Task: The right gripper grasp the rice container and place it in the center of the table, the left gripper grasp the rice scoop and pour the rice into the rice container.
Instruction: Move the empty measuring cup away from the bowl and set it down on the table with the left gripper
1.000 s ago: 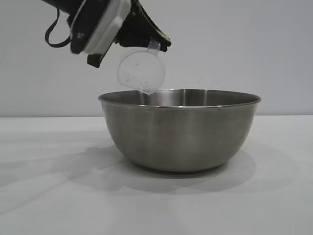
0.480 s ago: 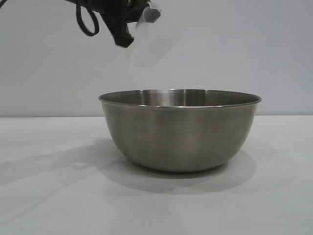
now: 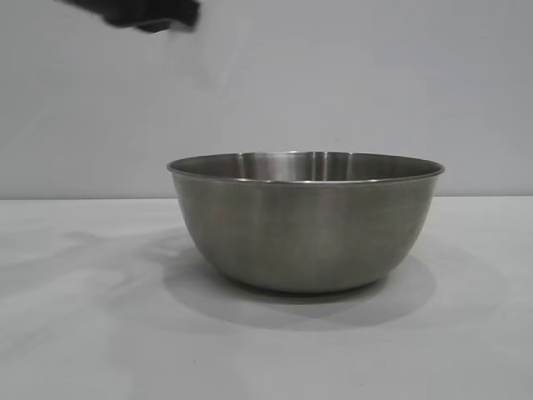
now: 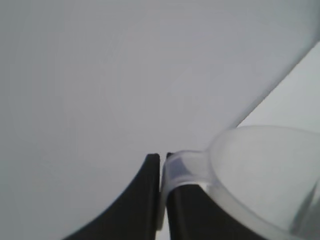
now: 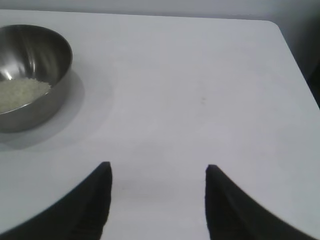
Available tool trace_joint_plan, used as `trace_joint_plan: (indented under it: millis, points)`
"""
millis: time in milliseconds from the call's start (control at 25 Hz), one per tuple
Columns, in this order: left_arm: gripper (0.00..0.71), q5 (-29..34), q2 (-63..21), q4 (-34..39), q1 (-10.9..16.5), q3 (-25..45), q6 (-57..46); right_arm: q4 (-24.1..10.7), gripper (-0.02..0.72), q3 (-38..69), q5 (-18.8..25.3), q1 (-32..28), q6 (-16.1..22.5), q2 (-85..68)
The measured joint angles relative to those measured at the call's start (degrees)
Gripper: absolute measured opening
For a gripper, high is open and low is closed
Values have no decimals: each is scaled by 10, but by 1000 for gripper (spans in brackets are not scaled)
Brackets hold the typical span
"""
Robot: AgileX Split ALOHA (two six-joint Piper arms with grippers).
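Note:
The rice container (image 3: 306, 221), a wide steel bowl, stands on the white table (image 3: 83, 333). In the right wrist view the rice container (image 5: 35, 55) holds a heap of white rice (image 5: 20, 92). My left gripper (image 4: 162, 157) is shut on the thin handle of the translucent rice scoop (image 4: 265, 175), which looks empty. In the exterior view the left gripper (image 3: 141, 12) is a dark blur at the top left, high above and left of the bowl. My right gripper (image 5: 157, 167) is open over bare table, well away from the bowl, with nothing between its fingers.
A rounded far corner of the table (image 5: 272, 25) shows in the right wrist view, with a dark gap beyond the edge. A plain grey wall (image 3: 375, 83) stands behind the bowl.
The left gripper has lifted the scoop from its tilted pose over the bowl's rim and swung up and to the left, nearly out of the exterior view. The bowl has stayed put.

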Motion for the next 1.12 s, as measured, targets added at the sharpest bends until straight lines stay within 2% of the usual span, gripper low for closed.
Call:
trace_joint_plan:
  millis: [80,240,400,440,480,1120]
  points:
    - [0,-44,0,-7,33,42,-14,0,395,0,0,0,0,0]
    - [0,-113,4,-9,68,106,-18,0,395,0,0,0,0,0]
    - [0,-147,37,-9,70,140,-15,2,395,0,0,0,0,0]
    - [0,-148,46,-9,70,145,-14,2,348,0,0,0,0,0]
    - [0,-148,57,-12,70,151,-13,5,365,0,0,0,1,0]
    - [0,-151,151,-36,70,162,5,7,365,0,0,0,1,0]
